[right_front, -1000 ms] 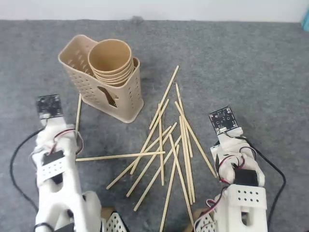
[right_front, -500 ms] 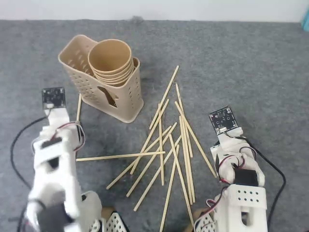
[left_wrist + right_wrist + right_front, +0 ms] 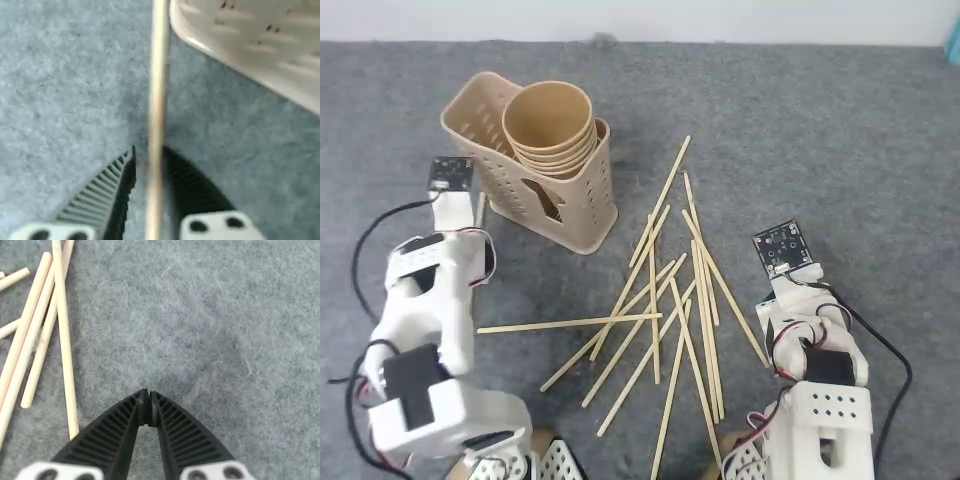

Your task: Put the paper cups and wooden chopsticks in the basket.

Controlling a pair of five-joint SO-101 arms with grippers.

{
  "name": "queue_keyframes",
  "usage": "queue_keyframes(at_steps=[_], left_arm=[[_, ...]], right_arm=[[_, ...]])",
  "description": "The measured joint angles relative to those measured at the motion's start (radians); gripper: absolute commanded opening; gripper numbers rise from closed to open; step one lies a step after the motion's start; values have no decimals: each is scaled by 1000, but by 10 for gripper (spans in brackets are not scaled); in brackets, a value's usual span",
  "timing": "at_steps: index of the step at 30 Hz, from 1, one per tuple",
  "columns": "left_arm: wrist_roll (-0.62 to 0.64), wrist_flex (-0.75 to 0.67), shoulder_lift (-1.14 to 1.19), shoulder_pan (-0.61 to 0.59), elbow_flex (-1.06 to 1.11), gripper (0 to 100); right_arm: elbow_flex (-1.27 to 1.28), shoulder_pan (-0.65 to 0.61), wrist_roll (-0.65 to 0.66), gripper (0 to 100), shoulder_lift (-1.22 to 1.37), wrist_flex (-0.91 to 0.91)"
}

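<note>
A beige slotted basket (image 3: 588,215) stands at the back left with a stack of paper cups (image 3: 548,120) inside it. Several wooden chopsticks (image 3: 665,300) lie scattered on the grey mat, right of the basket. One more chopstick (image 3: 159,75) lies on the mat along the basket's left wall (image 3: 250,45). My left gripper (image 3: 148,151) is open and straddles this chopstick, one finger on each side, a small gap showing on one side. My right gripper (image 3: 149,394) is shut on nothing, low over bare mat just right of the pile.
A single chopstick (image 3: 570,323) lies crosswise between the two arms. The left arm (image 3: 430,290) stretches toward the basket's left side. The right arm (image 3: 810,350) sits folded at the front right. Open mat lies at the back right.
The left arm has stretched forward along the mat toward the basket, bringing its gripper over the chopstick beside the basket. The right arm has not moved.
</note>
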Motion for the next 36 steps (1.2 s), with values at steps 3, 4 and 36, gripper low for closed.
queue_keyframes(at_steps=[3,4,36], left_arm=[[3,58,6,-5,-2,13],[-2,69,6,-5,-3,13],[-2,-20,-310,-336,-15,13]], right_arm=[[0,0,0,8,0,0],[0,0,0,8,0,0],[0,0,0,8,0,0]])
